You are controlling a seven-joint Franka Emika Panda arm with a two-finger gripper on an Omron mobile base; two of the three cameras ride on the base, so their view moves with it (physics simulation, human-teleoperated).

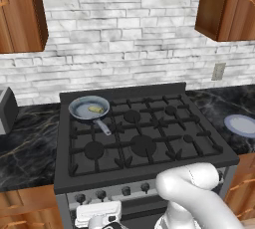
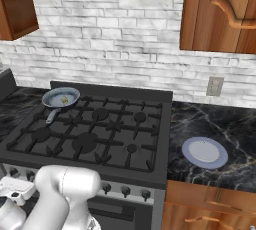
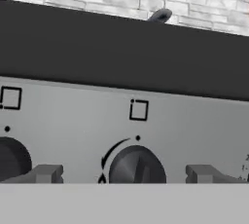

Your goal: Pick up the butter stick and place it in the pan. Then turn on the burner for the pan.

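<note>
Left base view: the stove (image 1: 144, 138) fills the centre of the frame. The pan (image 1: 88, 107) sits on its rear-left burner, upper left of centre, with the butter stick (image 1: 95, 108) inside. A plate (image 1: 241, 125) lies on the counter (image 1: 30, 138) at the right edge. The gripper (image 3: 124, 173) is at lower centre in the hand view, just before a knob (image 3: 136, 165) on the stove's front panel.

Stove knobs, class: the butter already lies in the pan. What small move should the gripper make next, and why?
Probably ease straight forward. In the hand view the knob sits centred between the open fingertips of the gripper, and the butter stick already rests in the pan, so only the burner remains.
</note>
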